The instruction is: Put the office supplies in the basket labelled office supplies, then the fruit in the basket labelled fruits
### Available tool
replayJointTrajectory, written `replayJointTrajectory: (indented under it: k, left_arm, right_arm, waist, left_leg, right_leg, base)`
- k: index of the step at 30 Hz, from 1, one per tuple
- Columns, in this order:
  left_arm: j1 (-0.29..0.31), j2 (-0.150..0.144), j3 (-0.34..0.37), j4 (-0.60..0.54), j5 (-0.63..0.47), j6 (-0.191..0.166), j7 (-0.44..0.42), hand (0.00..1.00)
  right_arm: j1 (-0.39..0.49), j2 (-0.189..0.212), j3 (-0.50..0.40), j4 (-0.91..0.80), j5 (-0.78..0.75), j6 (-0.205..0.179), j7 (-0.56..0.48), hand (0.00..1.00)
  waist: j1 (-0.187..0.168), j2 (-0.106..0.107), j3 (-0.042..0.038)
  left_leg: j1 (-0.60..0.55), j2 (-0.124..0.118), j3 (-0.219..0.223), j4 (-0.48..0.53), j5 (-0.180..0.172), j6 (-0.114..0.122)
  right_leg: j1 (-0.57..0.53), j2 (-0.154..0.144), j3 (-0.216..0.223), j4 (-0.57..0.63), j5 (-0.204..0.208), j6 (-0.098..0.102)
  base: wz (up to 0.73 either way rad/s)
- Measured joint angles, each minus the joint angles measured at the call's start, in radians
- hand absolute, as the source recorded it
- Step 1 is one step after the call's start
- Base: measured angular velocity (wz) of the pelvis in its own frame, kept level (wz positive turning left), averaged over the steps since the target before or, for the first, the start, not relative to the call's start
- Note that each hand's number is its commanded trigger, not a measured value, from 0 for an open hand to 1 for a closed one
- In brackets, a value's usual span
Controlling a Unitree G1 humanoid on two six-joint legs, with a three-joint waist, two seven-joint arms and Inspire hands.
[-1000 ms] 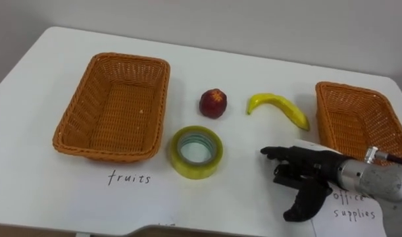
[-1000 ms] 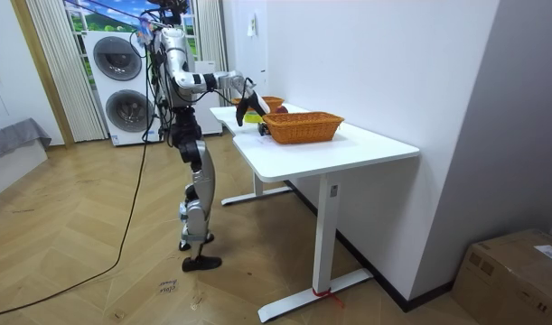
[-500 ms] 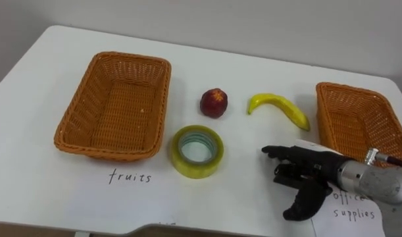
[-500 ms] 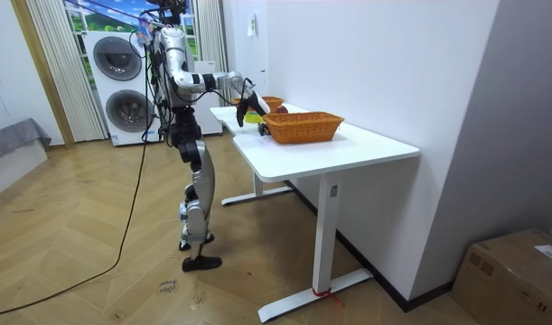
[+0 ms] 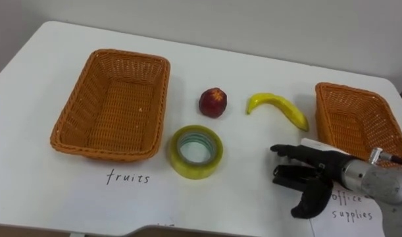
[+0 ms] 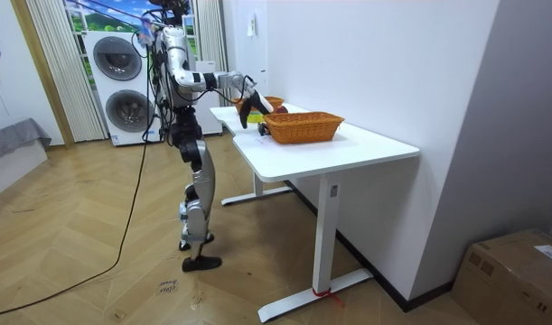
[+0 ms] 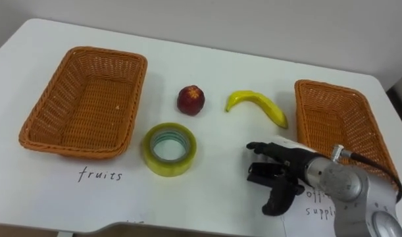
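on the white table (image 5: 253, 66) the fruit and the tape all lie loose between the two baskets. a small red round fruit (image 5: 213, 103) sits near the middle, and a curved yellow banana (image 5: 277, 108) lies to its right, close to the orange woven wicker basket on the right (image 5: 329, 118) but not touching it. a yellow-green roll of clear tape (image 5: 197, 151) lies flat in front of the red fruit, just beside the near right corner of the larger orange woven wicker basket on the left (image 5: 72, 112). the dark right hand (image 5: 312, 174) hovers low over the table in front of the banana, at the edge of a white sheet with handwriting (image 5: 349, 210). its fingers (image 5: 286, 150) reach straight out toward the tape, loosely spread, thumb hanging down, holding nothing. in the room view the robot stands upright at the table's long side with one arm held out over it, and stacked washing machines (image 6: 117, 81) stand behind it.
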Motion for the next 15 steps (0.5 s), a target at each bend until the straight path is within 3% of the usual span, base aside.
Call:
replayJointTrajectory:
  k: [15]
  left_arm:
    - [0.001, -0.003, -0.001, 0.001, 0.0, 0.0, 0.016, 0.0]
  right_arm:
    - [0.0, 0.0, -0.008, 0.0, -0.015, 0.0, 0.001, 0.0]
  waist:
    - [-0.014, 0.003, 0.0011]
  left_leg:
    - [0.009, 0.001, 0.007, -0.001, 0.0, 0.0]
  right_leg:
    - [-0.002, 0.001, 0.009, 0.0, 0.0, 0.0]
  base:
    - [0.0]
